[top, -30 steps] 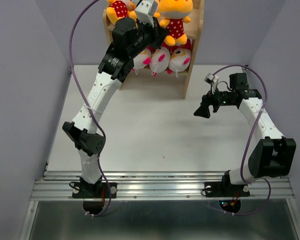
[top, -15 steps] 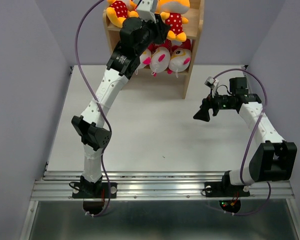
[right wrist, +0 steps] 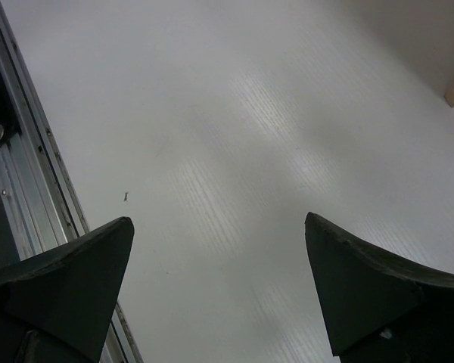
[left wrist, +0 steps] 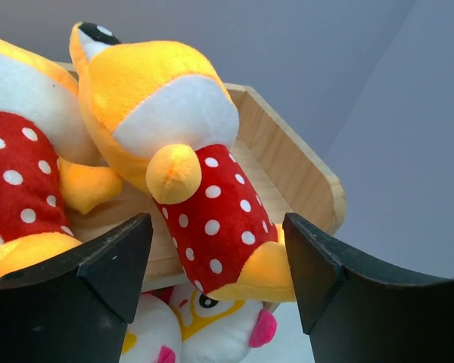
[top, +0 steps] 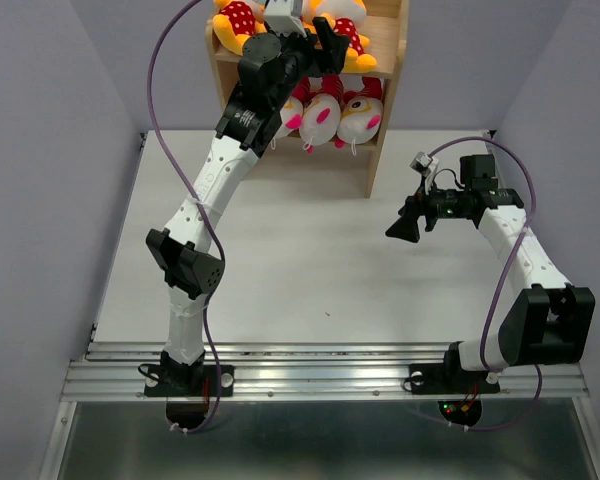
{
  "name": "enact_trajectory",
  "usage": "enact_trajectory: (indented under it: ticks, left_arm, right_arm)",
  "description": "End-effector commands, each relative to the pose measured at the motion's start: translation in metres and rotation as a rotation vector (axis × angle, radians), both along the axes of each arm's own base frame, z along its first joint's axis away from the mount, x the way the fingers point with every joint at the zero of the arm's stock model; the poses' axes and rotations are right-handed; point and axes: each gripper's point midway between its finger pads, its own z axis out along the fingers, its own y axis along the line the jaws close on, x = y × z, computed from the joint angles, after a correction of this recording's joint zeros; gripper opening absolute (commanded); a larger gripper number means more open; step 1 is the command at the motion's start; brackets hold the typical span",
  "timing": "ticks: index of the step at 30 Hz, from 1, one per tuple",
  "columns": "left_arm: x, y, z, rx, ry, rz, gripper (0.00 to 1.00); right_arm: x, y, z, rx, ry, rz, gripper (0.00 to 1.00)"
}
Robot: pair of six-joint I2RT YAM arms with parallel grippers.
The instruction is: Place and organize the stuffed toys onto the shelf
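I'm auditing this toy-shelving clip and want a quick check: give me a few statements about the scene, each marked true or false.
1. The left gripper is open at the upper tier of the shelf, with a yellow toy between its jaws. True.
2. The right gripper holds a toy. False: it is open and empty above the table.
3. The white-headed toys sit on the tier below the yellow ones. True.
4. One toy lies on the table. False: every toy in view is on the shelf.
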Motion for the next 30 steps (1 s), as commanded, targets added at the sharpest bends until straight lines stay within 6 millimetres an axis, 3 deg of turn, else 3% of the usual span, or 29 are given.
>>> enact_trajectory:
  ticks: [1,8,12,14,15,16,17,18,21,22,23,24,25,26,27,28,29,30]
  left_arm:
    - [-0.023,0.025,0.077,-0.148,-0.169,0.024,0.83]
    - [-0.033,0.042,0.101,-0.199,-0.211,0.020,0.85]
    - [-0.049,0.053,0.117,-0.203,-0.240,0.014,0.85]
    - [-0.051,0.059,0.116,-0.176,-0.237,0.028,0.85]
    - [-0.064,0.068,0.126,-0.175,-0.257,0.036,0.85]
    - [-0.059,0.072,0.114,-0.131,-0.236,0.055,0.84]
    - [-0.073,0.083,0.120,-0.115,-0.242,0.069,0.83]
    - [-0.077,0.090,0.120,-0.102,-0.246,0.086,0.82]
    - [-0.090,0.115,0.099,-0.008,-0.193,0.160,0.78]
    - [-0.082,0.123,0.070,0.035,-0.122,0.211,0.76]
    - [-0.087,0.129,0.061,0.056,-0.106,0.230,0.75]
    - [-0.111,0.147,0.071,0.060,-0.136,0.258,0.74]
    - [-0.118,0.154,0.064,0.068,-0.128,0.279,0.73]
    - [-0.110,0.159,0.026,0.111,-0.056,0.312,0.73]
    - [-0.118,0.168,0.017,0.117,-0.046,0.331,0.73]
    - [-0.129,0.182,-0.008,0.130,-0.010,0.364,0.72]
    - [-0.135,0.187,-0.022,0.136,0.012,0.376,0.72]
    - [-0.152,0.200,-0.024,0.106,0.010,0.390,0.72]
  right_arm:
    - [-0.003,0.005,0.012,0.032,-0.049,0.022,1.00]
    - [-0.004,0.007,0.014,0.046,-0.046,0.029,1.00]
    - [-0.004,0.008,0.020,0.052,-0.074,0.048,1.00]
    - [-0.006,0.009,0.027,0.049,-0.113,0.081,1.00]
    - [-0.004,0.009,0.038,0.045,-0.158,0.100,1.00]
    - [-0.008,0.010,0.042,0.037,-0.204,0.143,1.00]
    - [-0.004,0.011,0.057,0.019,-0.308,0.189,1.00]
    - [-0.006,0.011,0.056,0.021,-0.293,0.189,1.00]
    - [0.009,0.011,0.090,-0.006,-0.492,0.235,1.00]
    - [0.016,0.012,0.108,0.007,-0.522,0.217,0.98]
    - [0.029,0.013,0.127,0.011,-0.612,0.207,0.97]
    - [0.038,0.014,0.136,0.024,-0.633,0.193,0.92]
    - [0.043,0.016,0.147,0.058,-0.620,0.169,0.87]
    - [0.057,0.016,0.177,0.064,-0.740,0.150,0.81]
    - [0.063,0.019,0.189,0.087,-0.755,0.129,0.77]
    - [0.075,0.025,0.207,0.121,-0.792,0.090,0.70]
    - [0.078,0.030,0.208,0.134,-0.761,0.070,0.64]
    - [0.094,0.032,0.227,0.147,-0.805,0.011,0.49]
